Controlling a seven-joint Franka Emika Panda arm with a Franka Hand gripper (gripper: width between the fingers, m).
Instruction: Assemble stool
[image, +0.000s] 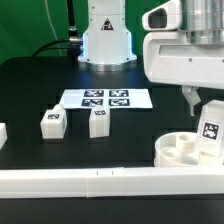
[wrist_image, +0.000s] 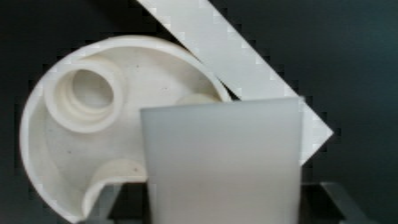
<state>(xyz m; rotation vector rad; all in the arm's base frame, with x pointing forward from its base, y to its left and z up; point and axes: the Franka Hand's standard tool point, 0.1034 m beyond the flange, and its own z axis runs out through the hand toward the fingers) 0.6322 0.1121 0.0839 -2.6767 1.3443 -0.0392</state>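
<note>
— Three stool legs, is that the whole count?

— Three for certain. One loose leg (image: 52, 122) and a second loose leg (image: 98, 122) stand apart on the black table (image: 30, 80), near the marker board (image: 105, 98). The third leg (image: 210, 128) is clamped between the jaws of the gripper (image: 203, 112). A white piece (image: 3, 133) at the exterior view's left edge is cut off, so I cannot tell what it is.

— And the seat?

— One round seat (image: 165, 152) lies sockets up, touching the border rail (image: 100, 182). The third leg stands in one of its sockets, and it fills the wrist view between dark fingers (wrist_image: 121, 205).

— How will the parts handle?

— They look like stiff, light moulded plastic with smooth faces, so probably slippery. I would grip a leg across its flat opposite sides, well clear of the end that enters a socket.
</note>
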